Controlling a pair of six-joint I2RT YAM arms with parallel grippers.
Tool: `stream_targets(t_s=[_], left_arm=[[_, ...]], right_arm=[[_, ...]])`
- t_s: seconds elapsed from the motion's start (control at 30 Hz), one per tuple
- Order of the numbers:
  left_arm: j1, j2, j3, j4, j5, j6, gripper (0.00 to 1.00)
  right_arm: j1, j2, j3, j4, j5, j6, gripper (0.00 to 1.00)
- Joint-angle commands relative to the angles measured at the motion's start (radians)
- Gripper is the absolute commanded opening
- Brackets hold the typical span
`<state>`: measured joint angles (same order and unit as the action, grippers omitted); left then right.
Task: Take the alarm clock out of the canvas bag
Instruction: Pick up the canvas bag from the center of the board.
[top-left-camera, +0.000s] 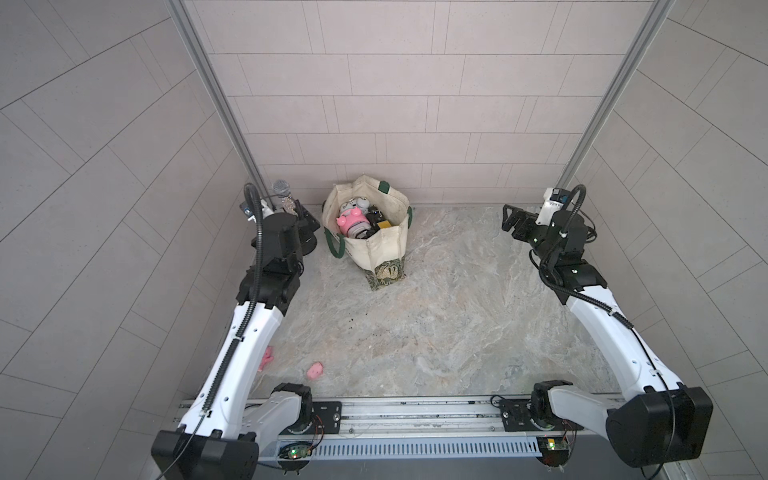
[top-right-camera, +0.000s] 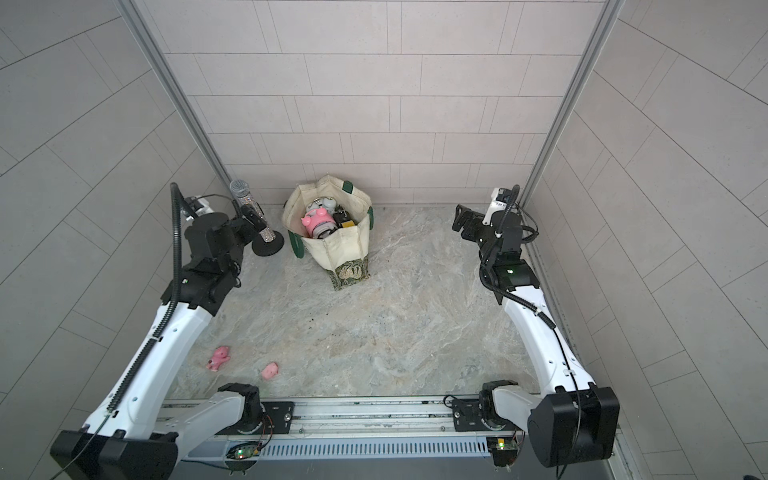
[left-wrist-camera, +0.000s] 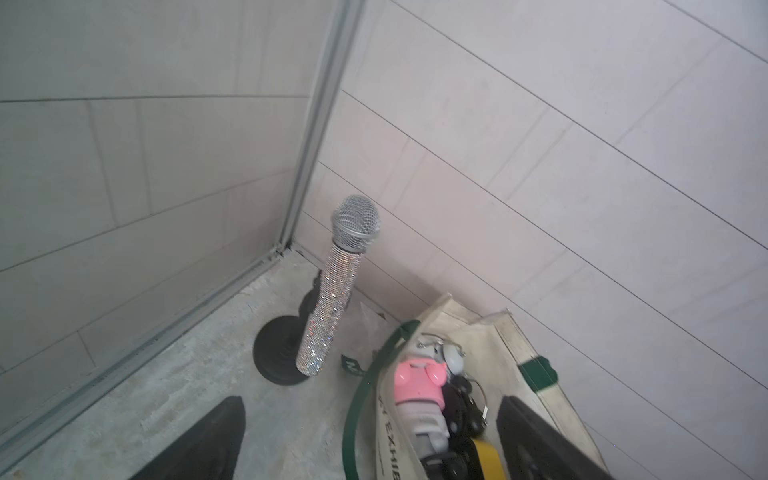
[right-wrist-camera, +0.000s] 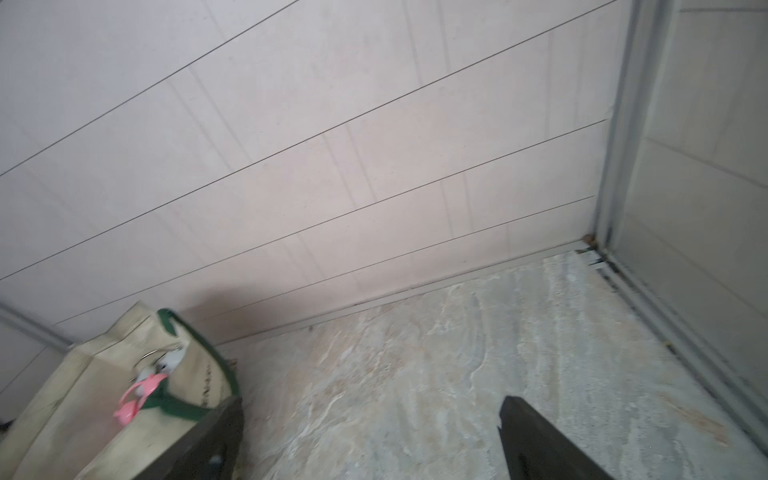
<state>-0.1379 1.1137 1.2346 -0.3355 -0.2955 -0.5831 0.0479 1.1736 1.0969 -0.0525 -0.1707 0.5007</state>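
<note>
The cream canvas bag (top-left-camera: 374, 253) with dark green handles stands open at the back of the table, left of centre, in both top views. Inside it a white twin-bell alarm clock (top-left-camera: 353, 205) (left-wrist-camera: 452, 357) sits at the far side, half hidden behind a pink-topped item (top-left-camera: 351, 218). Black and yellow items lie beside them. My left gripper (left-wrist-camera: 370, 444) is open just left of the bag, and the bag's near rim shows between its fingers. My right gripper (top-left-camera: 509, 218) is open far to the bag's right, holding nothing.
A rhinestone microphone (left-wrist-camera: 328, 307) on a round black stand rises at the back left, right by my left gripper. Two small pink pieces (top-right-camera: 219, 358) (top-right-camera: 270, 370) lie at the front left. Tiled walls close the back and both sides; the arms' rail (top-left-camera: 395, 409) runs along the front.
</note>
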Motion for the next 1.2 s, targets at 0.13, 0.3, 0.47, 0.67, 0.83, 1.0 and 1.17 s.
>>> stream_targets(t_s=[0.13,0.3,0.47,0.67,0.83,1.0,1.17], left_arm=[[0.0,0.239,0.339,-0.559,0.351,0.043,1.0],[0.031,0.344,0.392,-0.605,0.398,0.055,1.0],[0.061,0.437,0.396,-0.564,0.455,0.03,0.96],[0.061,0.562,0.449,-0.504,0.554,-0.004,0.89],[0.058,0.648,0.506,-0.499,0.572,-0.018,0.82],[0.057,0.722,0.559,-0.544,0.488,-0.006,0.79],[0.06,0.785,0.621,-0.572,0.454,0.001,0.69]], right_arm=[[0.052,0.091,0.173,-0.325,-0.299,0.065,0.93],[0.123,0.123,0.213,-0.397,-0.283,0.037,0.93],[0.185,0.142,0.217,-0.419,-0.277,0.02,0.93],[0.232,0.158,0.214,-0.447,-0.259,0.001,0.92],[0.241,0.164,0.216,-0.459,-0.266,-0.004,0.92],[0.244,0.163,0.224,-0.491,-0.266,-0.019,0.91],[0.247,0.144,0.221,-0.556,-0.245,-0.047,0.9]])
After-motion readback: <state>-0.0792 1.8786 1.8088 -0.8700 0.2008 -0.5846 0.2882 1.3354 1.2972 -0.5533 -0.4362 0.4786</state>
